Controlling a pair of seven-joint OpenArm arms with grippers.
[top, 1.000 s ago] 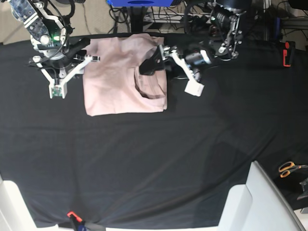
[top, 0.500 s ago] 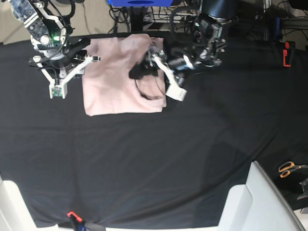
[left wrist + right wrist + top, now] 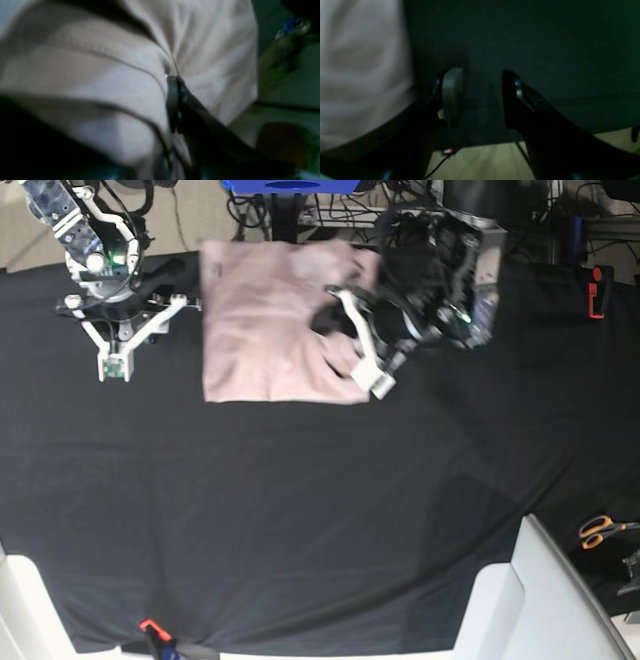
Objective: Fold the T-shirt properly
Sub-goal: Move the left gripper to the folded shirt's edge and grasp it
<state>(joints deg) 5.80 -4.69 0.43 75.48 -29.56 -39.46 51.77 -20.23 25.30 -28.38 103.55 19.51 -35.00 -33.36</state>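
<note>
Already the soft pale pink cotton T-shirt (image 3: 265, 320) is folded into a neat block near the far edge of the black cloth-covered tabletop (image 3: 300, 510). It looks partly done, and I think at least one more fold is left. On the shirt's collar side, the left tool (image 3: 175, 82) is pinched tight on a fold of pink cloth. Just beside the shirt's other side, the right tool (image 3: 482, 97) hangs half open, holding nothing.

One pink T-shirt (image 3: 265, 320), two end effectors (image 3: 175, 105) (image 3: 480, 97), one scissors (image 3: 603, 530), one black cloth (image 3: 300, 510).
</note>
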